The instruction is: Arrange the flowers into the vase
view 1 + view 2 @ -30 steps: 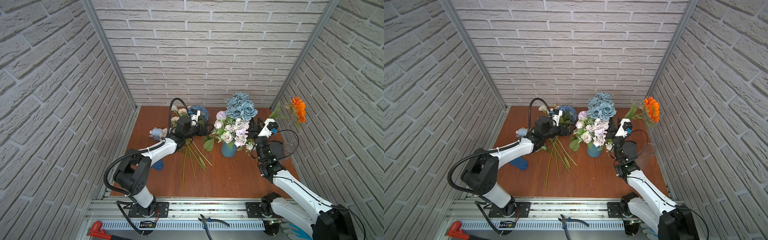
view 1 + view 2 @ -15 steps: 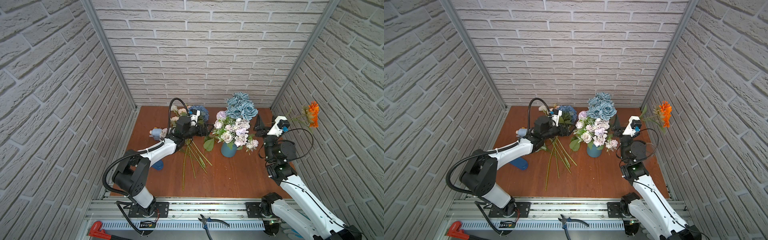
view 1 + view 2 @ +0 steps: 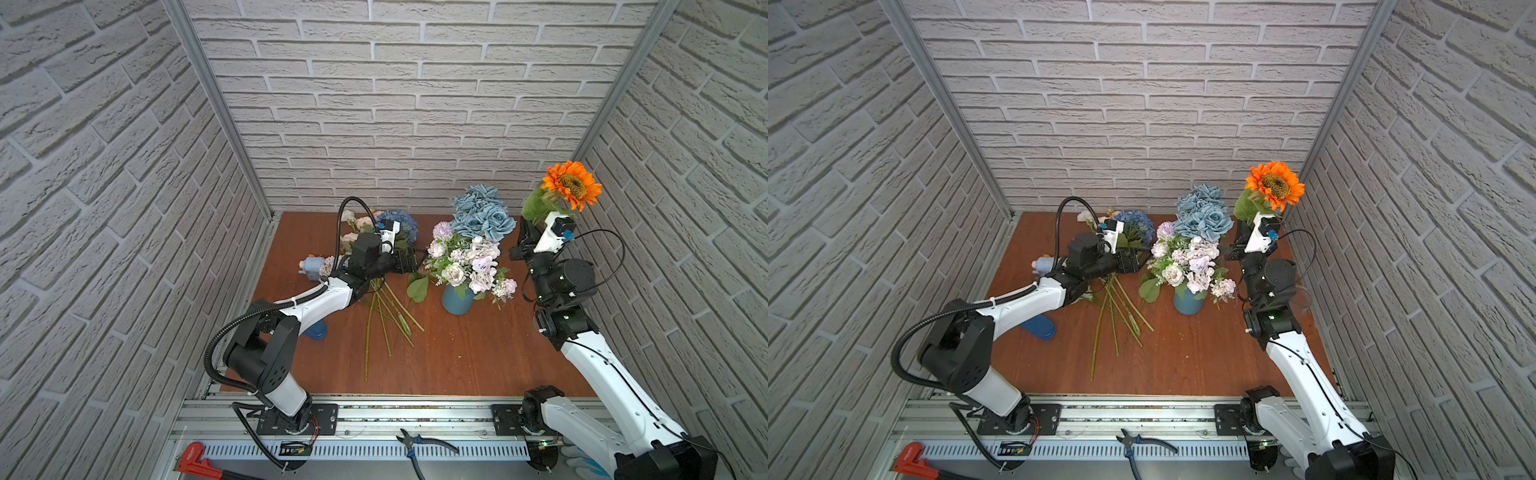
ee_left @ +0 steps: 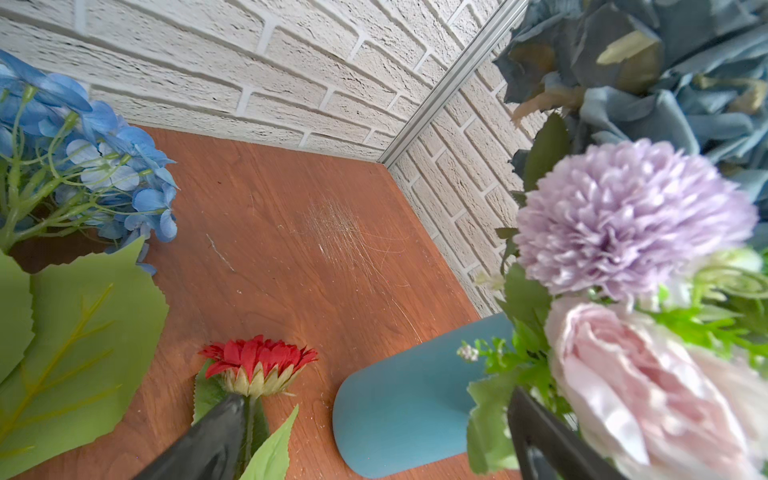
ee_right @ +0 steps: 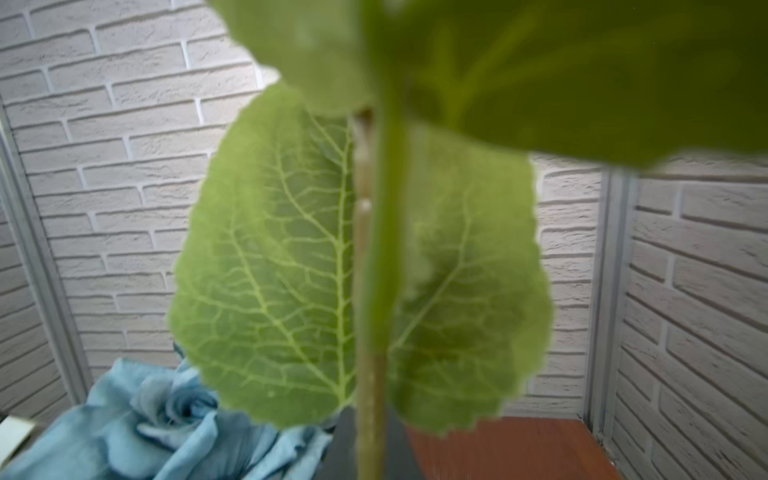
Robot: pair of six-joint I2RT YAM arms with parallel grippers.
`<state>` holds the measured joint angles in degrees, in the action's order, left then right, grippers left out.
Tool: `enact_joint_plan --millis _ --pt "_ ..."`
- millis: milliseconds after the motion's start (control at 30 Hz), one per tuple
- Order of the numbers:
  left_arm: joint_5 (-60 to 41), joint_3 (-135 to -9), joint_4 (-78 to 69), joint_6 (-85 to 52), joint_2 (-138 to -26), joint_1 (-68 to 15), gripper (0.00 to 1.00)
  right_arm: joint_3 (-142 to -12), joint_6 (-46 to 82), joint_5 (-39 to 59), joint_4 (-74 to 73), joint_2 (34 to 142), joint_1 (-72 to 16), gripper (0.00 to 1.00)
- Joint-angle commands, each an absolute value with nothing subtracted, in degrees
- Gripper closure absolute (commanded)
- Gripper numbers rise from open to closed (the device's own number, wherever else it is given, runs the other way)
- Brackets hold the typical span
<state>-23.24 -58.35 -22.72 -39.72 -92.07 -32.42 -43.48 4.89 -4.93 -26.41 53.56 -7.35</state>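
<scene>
Two bunches are standing in the blue vase [image 3: 457, 300], which is sitting upright near the middle of the counter [image 3: 457, 365]; dusty-blue roses [image 3: 482, 216] are rising at its back and a lilac-white cluster [image 3: 471, 264] is spreading over its rim; right of the vase and raised well above it, the right arm [image 3: 590, 357] is holding an orange flower [image 3: 572, 185] upright; in the right wrist view the right jaws are pressing together on its green stem [image 5: 370, 374], with a broad leaf [image 5: 291, 270] spreading behind it; left of the vase, the left arm [image 3: 328, 297] is reaching low over the counter, and the left jaws are standing wide apart, the vase's side showing between them in the left wrist view; a red flower [image 4: 257, 361] is lying on the counter just beside one finger [image 4: 208, 444], near the vase; a blue hydrangea [image 3: 399, 222] and cream roses [image 3: 348, 216] are lying left of the vase toward the back wall; loose green stems [image 3: 386, 320] are fanning across the counter left of the vase, toward the front.
</scene>
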Motion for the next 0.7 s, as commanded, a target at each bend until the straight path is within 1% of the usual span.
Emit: enact_joint_plan --millis 0,133,467,533,600,667 --pt "-23.34 -57.82 -25.67 -39.45 -90.33 -32.17 0.02 -43.04 3.82 -2.8 -22.35 53.17 -7.13 0.94" --pt "-23.57 -58.27 -25.67 -39.56 -90.94 -32.22 0.02 -41.0 6.79 -1.92 -23.3 53.78 -7.19 0.94" --pt "-23.4 -57.97 -25.84 -40.04 -90.8 -32.18 0.02 -37.6 15.82 6.07 -26.56 59.43 -7.25 0.94" --pt "-23.38 -57.75 -25.84 -40.06 -90.63 -32.25 0.02 -37.73 16.76 6.79 -25.2 59.63 -7.29 0.93" --pt "-23.26 -57.44 -25.79 -39.95 -90.28 -32.24 0.02 -37.97 16.79 6.89 -23.03 58.38 -7.28 0.88" --pt "-23.05 -57.06 -25.77 -39.81 -89.79 -32.21 0.02 -38.29 16.33 6.59 -20.28 55.75 -7.25 0.75"
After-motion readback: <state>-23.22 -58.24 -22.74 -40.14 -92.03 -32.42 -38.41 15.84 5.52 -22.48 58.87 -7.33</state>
